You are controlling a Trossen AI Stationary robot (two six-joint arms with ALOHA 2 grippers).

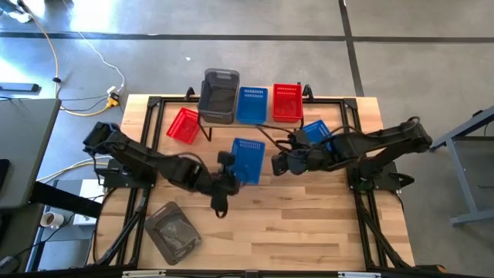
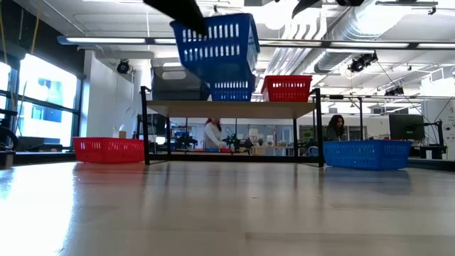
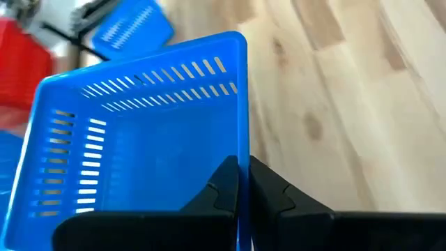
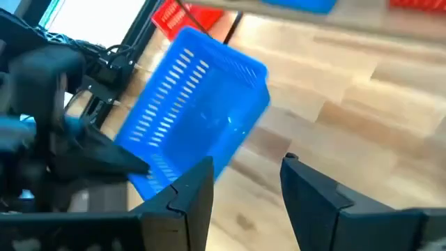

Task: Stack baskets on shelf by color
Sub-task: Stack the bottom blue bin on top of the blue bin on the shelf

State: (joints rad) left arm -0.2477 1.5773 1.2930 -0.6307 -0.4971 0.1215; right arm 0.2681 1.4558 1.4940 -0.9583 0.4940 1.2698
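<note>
My left gripper [image 1: 230, 174] is shut on a blue mesh basket [image 1: 248, 158] that hangs in the air in front of the shelf [image 2: 231, 108]; the low view shows this basket [image 2: 217, 46] tilted above shelf height. My right gripper [image 1: 279, 163] is open just right of that basket and touches nothing; in its wrist view the basket [image 4: 202, 111] lies beyond its spread fingers. A grey basket [image 1: 220, 96], a blue basket [image 1: 252, 105] and a red basket [image 1: 287, 102] stand on the shelf top. My left gripper [image 3: 242, 187] pinches one side wall of the blue basket at its rim [image 3: 242, 150], one finger inside the basket and one outside. It comes from the table's left side. The basket is lifted clear of the table and tilted.
On the tabletop a red basket [image 1: 184, 125] lies left of the shelf, a blue one [image 1: 316, 131] right of it, and a grey one [image 1: 174, 228] near the near-left edge. People show in the room beyond [image 2: 212, 135]. Bare wood lies along the near side [image 1: 309, 232].
</note>
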